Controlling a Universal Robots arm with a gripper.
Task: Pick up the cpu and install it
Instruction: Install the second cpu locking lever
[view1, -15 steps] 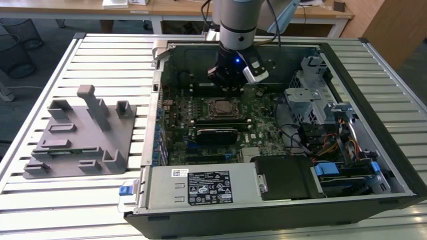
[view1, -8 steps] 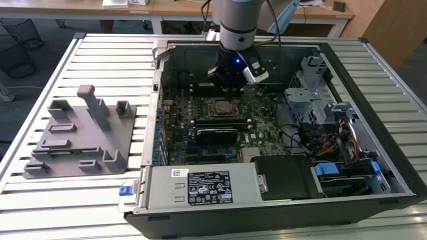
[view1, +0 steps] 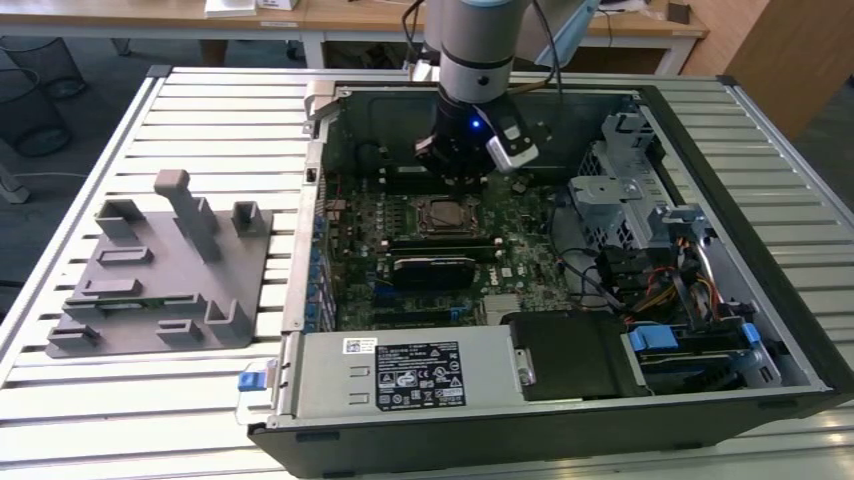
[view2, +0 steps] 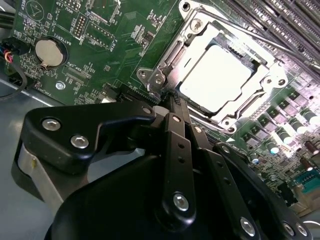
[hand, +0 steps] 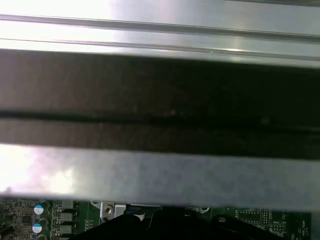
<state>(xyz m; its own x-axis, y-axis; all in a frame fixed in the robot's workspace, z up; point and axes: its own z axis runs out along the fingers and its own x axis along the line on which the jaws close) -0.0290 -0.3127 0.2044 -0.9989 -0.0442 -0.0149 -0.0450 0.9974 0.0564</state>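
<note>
A: How far is the work judged to be?

B: The cpu (view2: 215, 80) is seen lying flat inside the socket frame (view2: 165, 60) on the motherboard (view2: 100, 30), bright and square in the second wrist view. So the placing can be considered as done. The frame looks still open around it, therefore the locking is probably left, but this is only judged.

A: And the gripper?

B: The gripper (view2: 172, 100) is held just beside the corner of the socket frame, above the board. Its fingers (view2: 176, 145) are brought together to a narrow tip and nothing is carried between them.

A: What is found on the surface, from the exterior view's left to its right?

B: First a grey fixture plate (view1: 147, 290) with upright posts is seen, well apart from the arm. Then the open computer case (view1: 747, 230) is laid on its side, with the power supply (view1: 400, 375) at the near edge and the drive cage (view1: 621, 195) at the exterior view's right. All is rested on a slatted metal table (view1: 200, 110). Behind it wooden desks (view1: 347, 15) are noticed.
</note>
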